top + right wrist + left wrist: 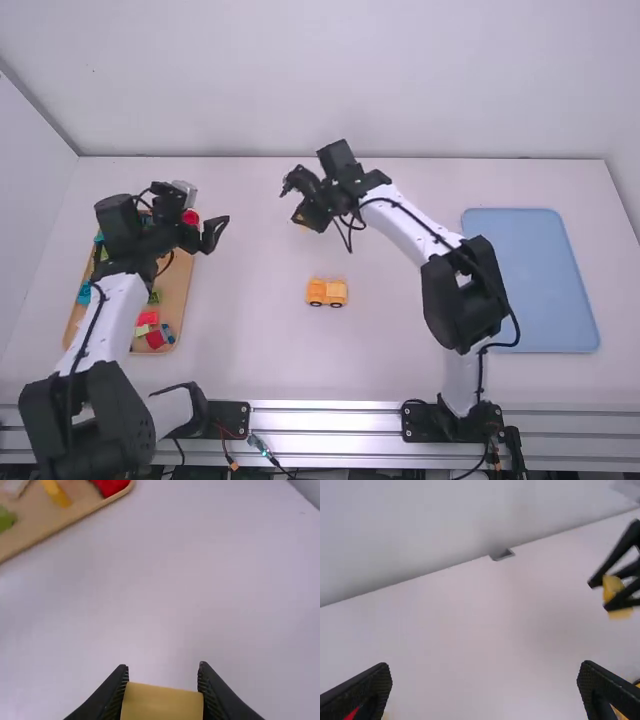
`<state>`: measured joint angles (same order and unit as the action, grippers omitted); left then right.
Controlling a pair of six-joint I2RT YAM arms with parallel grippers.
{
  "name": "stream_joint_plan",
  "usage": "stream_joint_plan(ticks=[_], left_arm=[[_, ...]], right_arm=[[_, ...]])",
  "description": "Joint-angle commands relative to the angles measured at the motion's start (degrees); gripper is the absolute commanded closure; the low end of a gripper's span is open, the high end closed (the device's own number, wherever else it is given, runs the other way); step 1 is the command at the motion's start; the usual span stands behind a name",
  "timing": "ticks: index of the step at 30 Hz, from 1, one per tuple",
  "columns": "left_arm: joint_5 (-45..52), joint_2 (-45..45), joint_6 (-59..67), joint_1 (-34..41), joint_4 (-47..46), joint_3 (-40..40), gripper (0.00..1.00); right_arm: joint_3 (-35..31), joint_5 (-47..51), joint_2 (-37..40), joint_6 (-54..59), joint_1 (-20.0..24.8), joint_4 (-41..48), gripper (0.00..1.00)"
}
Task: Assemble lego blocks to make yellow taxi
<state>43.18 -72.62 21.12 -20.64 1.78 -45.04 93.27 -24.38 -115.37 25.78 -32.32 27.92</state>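
- Right gripper [163, 666]: fingers clamped on a yellow plastic block [162, 702], one finger on each side; held up beyond the car, on the side away from the arm bases.
- Left gripper [485, 680]: fingers wide apart, nothing between them; sits by the inner edge of the shallow wooden tray [182, 285].
- Yellow-orange toy car with dark wheels [326, 292]: upright on the white table, mid-table between the arms, nobody holding it.
- Held block: likely light, stiff hard plastic; won't squash, smooth sides may slip or twist if pinched off-centre.
- Grip: opposite side walls, centred, as now; leave the underside free for pressing on. Probably the next piece for the car, can't confirm.
- Car: likely light too, sturdy enough, but wheels could let it roll when pushed. Best hold is low on both long sides of the body, off the wheels and top.
- Pressing: should need firm, straight-down force; a tilted push could pop joined pieces loose.
- Left gripper looks free to brace the car.
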Motion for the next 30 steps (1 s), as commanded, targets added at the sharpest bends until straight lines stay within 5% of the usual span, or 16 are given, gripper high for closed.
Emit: stream_joint_plan(ticks=[1,8,20,30], left_arm=[[4.5,1.27,0.48,-3.74,0.35,-0.26,0.01],[13.14,1.27,0.37,-12.31,0.92,0.31,0.01],[14.27,1.27,-1.62,-16.02,12.09,7.8,0.01],[9.7,1.27,-8.92,-16.37,21.35,11.63,0.01]], right_arm=[[1.92,4.63,-0.48,5.66,-3.93,1.62,0.84],[4.2,9.25,-3.28,10.38,-10.97,8.0,0.88],[26.88,12.96,-22.75,18.88,-15.17,32.7,0.88],[27.89,15.43,-26.73,20.55,-18.05,32.46,0.88]])
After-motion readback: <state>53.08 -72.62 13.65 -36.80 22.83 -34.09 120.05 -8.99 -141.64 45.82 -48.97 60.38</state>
